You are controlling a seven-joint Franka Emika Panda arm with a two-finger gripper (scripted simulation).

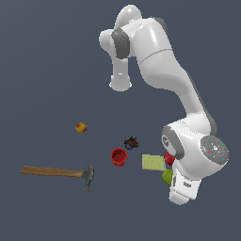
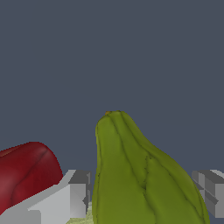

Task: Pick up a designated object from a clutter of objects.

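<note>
The designated object, a lumpy olive-green pear shape [image 2: 140,175], stands between my two fingers in the wrist view. My gripper [image 2: 142,194] straddles it, open. A thin dark gap shows between one grey finger [image 2: 76,192] and the fruit, and the other finger [image 2: 212,192] is close at its far side. In the exterior view only a sliver of the green fruit [image 1: 166,177] shows beside my lowered hand [image 1: 184,188], which hides the fingers. The red round object [image 2: 26,170] [image 1: 169,158] lies right beside it.
A pale green flat square [image 1: 153,162] lies next to the fruit. Toward the exterior view's left lie a red cup [image 1: 119,156], a tiny dark object [image 1: 131,142], a tiny yellow-red fruit [image 1: 81,127] and a wooden-handled hammer [image 1: 59,172].
</note>
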